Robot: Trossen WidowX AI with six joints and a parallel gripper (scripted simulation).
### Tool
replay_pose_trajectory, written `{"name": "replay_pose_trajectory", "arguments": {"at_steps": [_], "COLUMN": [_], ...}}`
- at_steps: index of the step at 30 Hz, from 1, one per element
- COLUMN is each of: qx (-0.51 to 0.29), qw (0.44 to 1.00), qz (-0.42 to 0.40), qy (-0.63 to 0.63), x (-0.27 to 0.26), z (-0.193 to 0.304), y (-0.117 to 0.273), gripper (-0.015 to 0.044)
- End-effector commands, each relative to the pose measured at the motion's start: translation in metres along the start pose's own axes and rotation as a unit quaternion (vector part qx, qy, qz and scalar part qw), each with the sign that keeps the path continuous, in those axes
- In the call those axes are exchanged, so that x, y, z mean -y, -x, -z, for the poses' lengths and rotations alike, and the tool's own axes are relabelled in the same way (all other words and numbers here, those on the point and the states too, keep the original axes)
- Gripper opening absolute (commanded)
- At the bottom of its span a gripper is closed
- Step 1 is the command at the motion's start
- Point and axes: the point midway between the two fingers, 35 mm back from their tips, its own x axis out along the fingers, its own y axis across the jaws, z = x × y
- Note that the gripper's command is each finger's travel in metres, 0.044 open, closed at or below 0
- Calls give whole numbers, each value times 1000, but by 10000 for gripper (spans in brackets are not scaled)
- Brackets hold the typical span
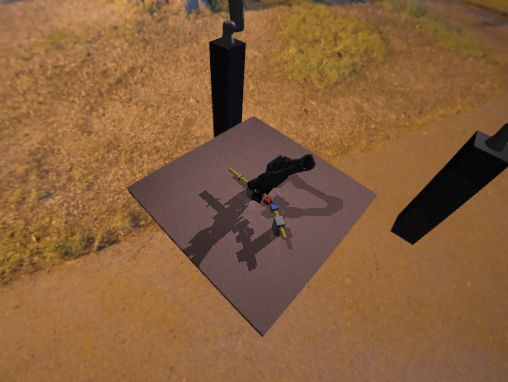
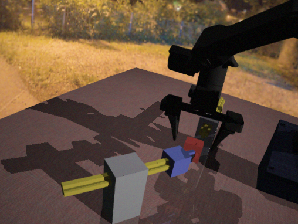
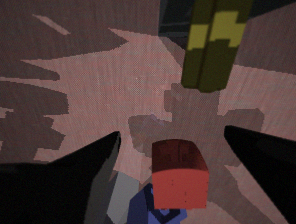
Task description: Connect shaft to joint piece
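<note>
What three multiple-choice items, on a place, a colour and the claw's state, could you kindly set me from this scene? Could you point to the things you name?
1. Where is the blue piece (image 1: 274,206) (image 2: 176,161) (image 3: 137,207)?
A) On top of the near grey block (image 1: 280,221) (image 2: 129,187) (image 3: 121,197)
B) Between that block and the red piece (image 1: 268,199) (image 2: 193,149) (image 3: 180,187)
C) Beyond the table edge

2. What colour is the shaft (image 1: 283,232) (image 2: 85,184) through the near block?
A) Yellow
B) Green
C) White

3. How is the claw (image 2: 193,145) (image 3: 170,133)?
A) Shut on the red piece
B) Shut on nothing
C) Open

1: B, the exterior view shows the blue piece between them.
2: A, yellow lengths stick out on both sides of the block.
3: C, the fingers stand wide apart in the wrist view.
</note>
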Motion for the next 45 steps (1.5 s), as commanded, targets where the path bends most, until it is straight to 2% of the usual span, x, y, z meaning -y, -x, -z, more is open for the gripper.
{"name": "replay_pose_trajectory", "arguments": {"at_steps": [1,26,36,45], "qx": [-5,-6,-6,-6], "qw": [1000,1000,1000,1000], "qz": [0,1,1,1], "qy": [-1,-1,-1,-1], "x": [2,2,2,2], "z": [19,23,23,23], "y": [-3,-34,-34,-34], "gripper": [440,440,182,182]}}
